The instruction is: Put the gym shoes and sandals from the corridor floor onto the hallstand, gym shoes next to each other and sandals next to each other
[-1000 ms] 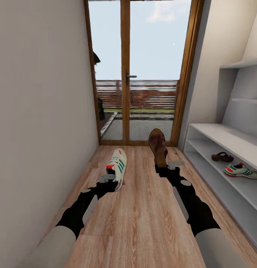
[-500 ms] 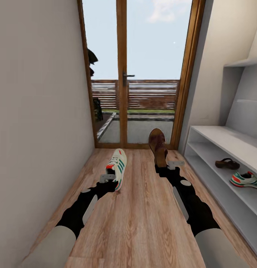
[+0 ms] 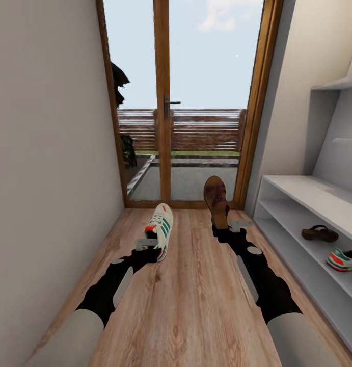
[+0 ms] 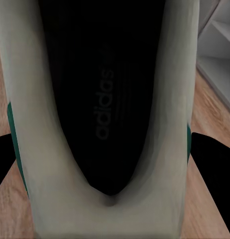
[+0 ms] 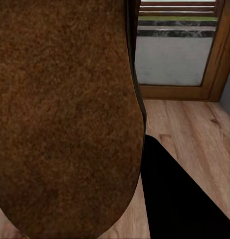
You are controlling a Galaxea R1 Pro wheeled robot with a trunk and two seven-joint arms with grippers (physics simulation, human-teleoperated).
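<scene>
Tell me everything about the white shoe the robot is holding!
The gym shoe is white with green side stripes, white laces and red-orange bits at tongue and heel. The left gripper is shut on its heel end, holding it above the wooden floor, toe pointing toward the glass door. The left wrist camera looks into its dark inside, printed "adidas".

Narrow corridor with light wood-grain plank floor (image 3: 196,306). Plain off-white wall (image 3: 48,153) along one side. Far end closed by wood-framed glazed doors (image 3: 196,102) with dark lever handle (image 3: 170,104); slatted fence (image 3: 196,130), paved terrace and pale blue sky beyond. Even daylight, no hard shadows.
</scene>
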